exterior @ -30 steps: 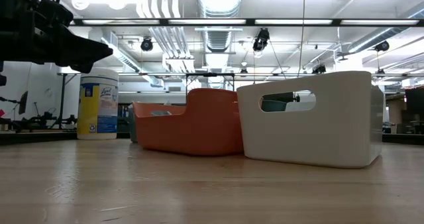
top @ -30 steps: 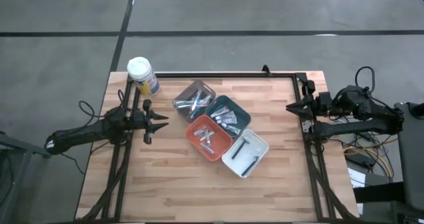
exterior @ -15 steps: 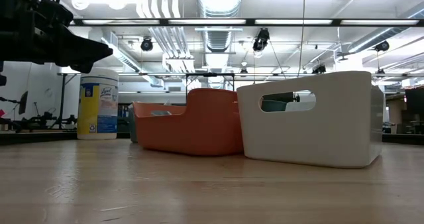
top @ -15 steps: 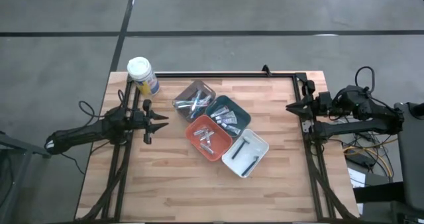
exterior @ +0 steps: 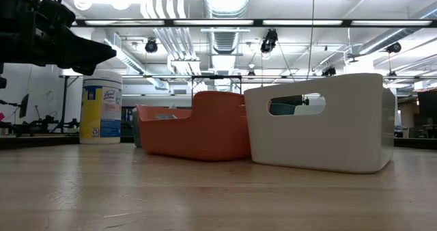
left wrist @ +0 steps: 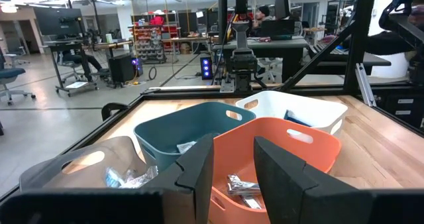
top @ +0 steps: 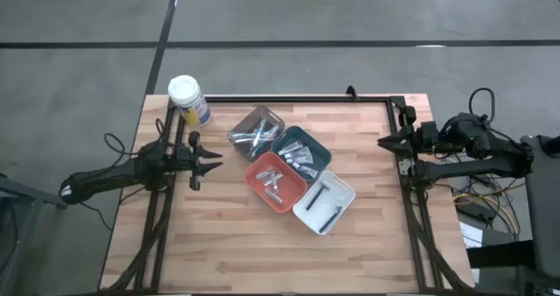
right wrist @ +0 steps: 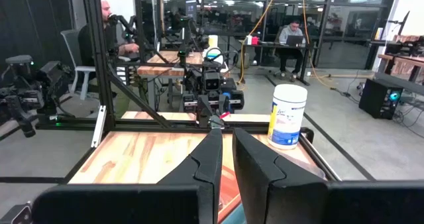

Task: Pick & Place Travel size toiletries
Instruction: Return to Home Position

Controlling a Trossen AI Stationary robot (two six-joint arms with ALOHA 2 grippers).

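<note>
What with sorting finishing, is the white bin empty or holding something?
Holding something: the high view shows slim dark pieces lying inside the white bin.

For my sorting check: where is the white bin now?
High view: the white bin sits right of centre on the table, beside the orange bin, at the cluster's end farthest from the canister.

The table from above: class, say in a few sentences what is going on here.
Nothing is being handled. The left gripper and right gripper hang open and empty at opposite sides of the table. The small toiletries lie in bins grouped mid-table: a grey bin, a teal bin, an orange bin and a white bin. A wipes canister stands at one corner.
</note>
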